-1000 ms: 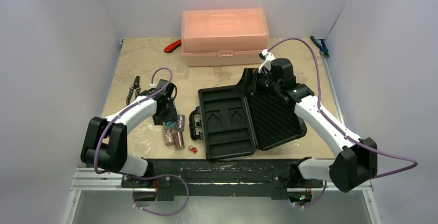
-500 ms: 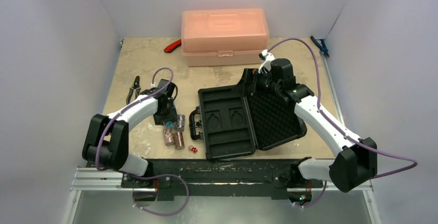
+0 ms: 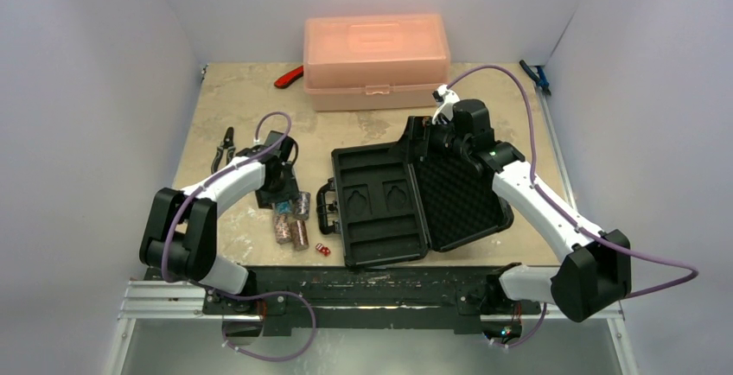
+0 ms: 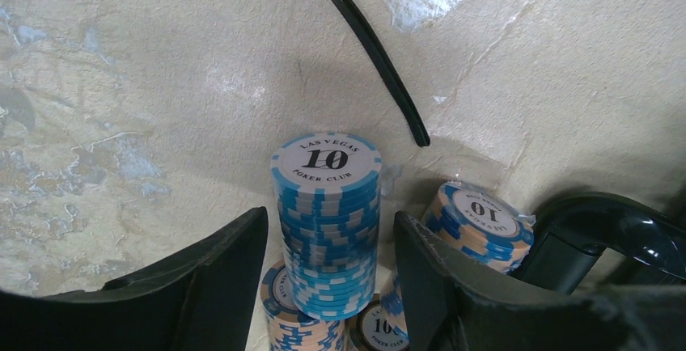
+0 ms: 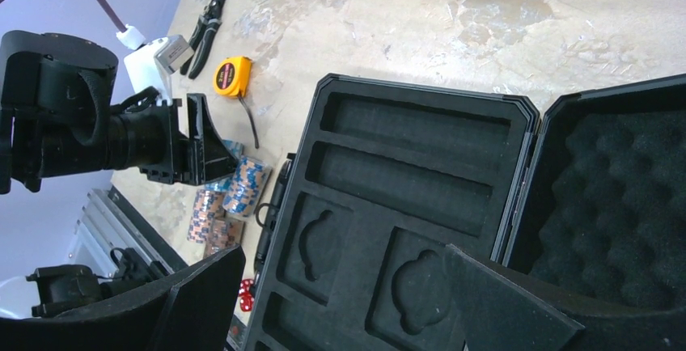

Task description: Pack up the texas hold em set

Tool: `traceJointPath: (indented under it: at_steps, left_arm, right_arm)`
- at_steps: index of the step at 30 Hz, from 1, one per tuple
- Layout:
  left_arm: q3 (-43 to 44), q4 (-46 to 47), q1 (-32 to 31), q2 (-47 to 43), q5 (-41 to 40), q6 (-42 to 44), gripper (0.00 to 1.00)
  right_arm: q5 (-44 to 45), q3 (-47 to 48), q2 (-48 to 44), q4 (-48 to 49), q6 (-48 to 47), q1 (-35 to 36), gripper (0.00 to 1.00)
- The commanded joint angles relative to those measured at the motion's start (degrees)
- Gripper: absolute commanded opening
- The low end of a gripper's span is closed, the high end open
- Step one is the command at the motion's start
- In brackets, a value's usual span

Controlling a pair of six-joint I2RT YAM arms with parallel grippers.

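Since the earlier frame the left arm has swung slightly toward the case; the right arm and all loose items are unchanged

Pink box: shut, behind the case, apart from it

Case: open flat, moulded tray on its left half, foam lid on its right half; tray slots hold nothing

Right gripper: above the case near its hinge, jaws spread wide, nothing between them

Left gripper: just left of the case handle, jaws open and astride an upright blue chip stack, a slim gap showing on at least one side; no firm grip seen

Other chip stacks: clustered left of the handle, outside the case

Tape measure: further left of the case, past the chips

Dice: two, red, on the table beside the case's near left corner
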Motion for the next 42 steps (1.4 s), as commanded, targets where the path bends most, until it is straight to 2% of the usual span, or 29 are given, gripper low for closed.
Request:
traceJointPath:
  at_steps: [1,4,11,33,35,38,42]
  left_arm:
    - [2.3,0.8,0.3,0.3,-1.4,0.1,0.59]
    - [2.6,1.1,0.6,0.8,-1.8,0.3,0.58]
    - [3.7,1.3,1.2,2.5,-2.1,0.1,0.48]
    - [4.2,2.9,1.2,3.5,-1.3,0.1,0.50]
    - [4.1,3.1,1.2,3.6,-1.5,0.3,0.47]
    - [4.1,3.3,1.2,4.0,-1.7,0.9,0.37]
    - [3.8,3.5,1.2,3.7,-1.0,1.4,0.15]
  right_arm:
    - [0.1,0.0,-1.3,1.5,-1.1,0.3,0.99]
    - [0.3,-0.1,-1.5,1.3,-1.3,0.3,0.99]
    - [0.5,-0.1,-1.8,1.1,-1.5,0.3,0.99]
    - [0.6,-0.1,-2.4,0.6,-1.9,0.3,0.99]
    - [0.6,-0.1,-2.4,0.6,-1.9,0.3,0.99]
    - [0.6,-0.1,-2.5,0.5,-1.9,0.3,0.99]
    - [0.6,0.2,-2.4,0.4,-1.8,0.3,0.99]
